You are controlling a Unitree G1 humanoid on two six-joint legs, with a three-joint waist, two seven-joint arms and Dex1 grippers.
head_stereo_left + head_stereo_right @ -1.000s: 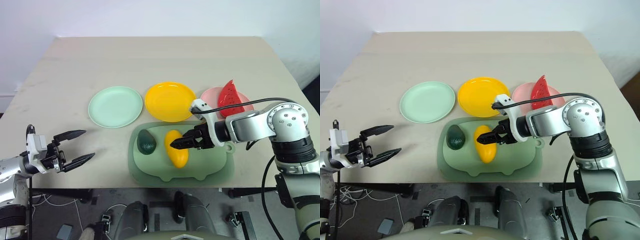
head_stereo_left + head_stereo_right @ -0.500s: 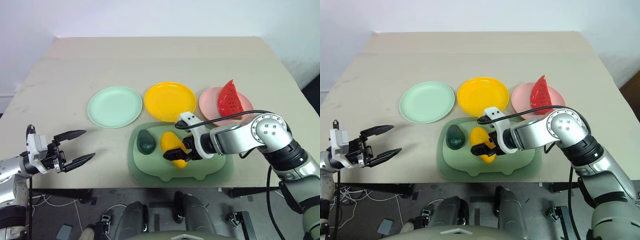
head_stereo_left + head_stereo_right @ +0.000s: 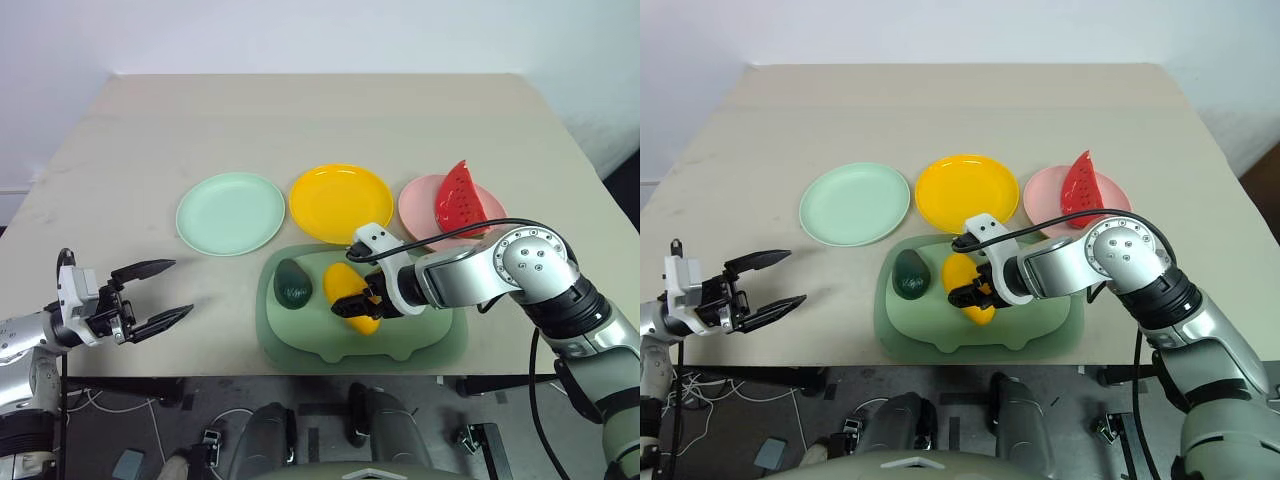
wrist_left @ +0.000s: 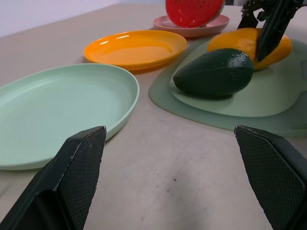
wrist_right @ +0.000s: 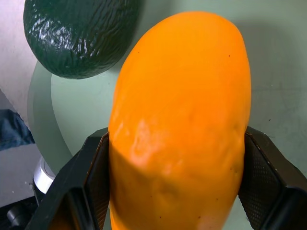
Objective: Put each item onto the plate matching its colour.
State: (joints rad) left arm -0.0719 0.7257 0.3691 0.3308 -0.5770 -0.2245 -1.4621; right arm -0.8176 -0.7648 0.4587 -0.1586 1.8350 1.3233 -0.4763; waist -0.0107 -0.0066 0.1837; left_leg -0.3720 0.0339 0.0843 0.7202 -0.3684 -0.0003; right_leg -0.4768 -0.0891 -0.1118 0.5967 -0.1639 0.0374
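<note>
The yellow mango [image 3: 347, 291] lies on the green pig-shaped board [image 3: 300, 332], and my right gripper [image 3: 358, 301] is shut on it. In the right wrist view both fingers [image 5: 94, 165] press the sides of the mango [image 5: 182, 115]. The dark green avocado [image 3: 293, 283] rests on the board just left of it. The red watermelon wedge [image 3: 462, 198] sits on the pink plate [image 3: 418, 204]. The yellow plate [image 3: 340, 203] and the mint green plate [image 3: 230, 213] hold nothing. My left gripper [image 3: 165, 293] is open, above the table's front left part.
The three plates stand in a row behind the board, mid-table. Bare tabletop [image 3: 320, 115] stretches behind them. The table's front edge [image 3: 160, 375] runs just under the board.
My right gripper has come down and to the left over the mango and shut on its sides. The left gripper has stayed still and open.
</note>
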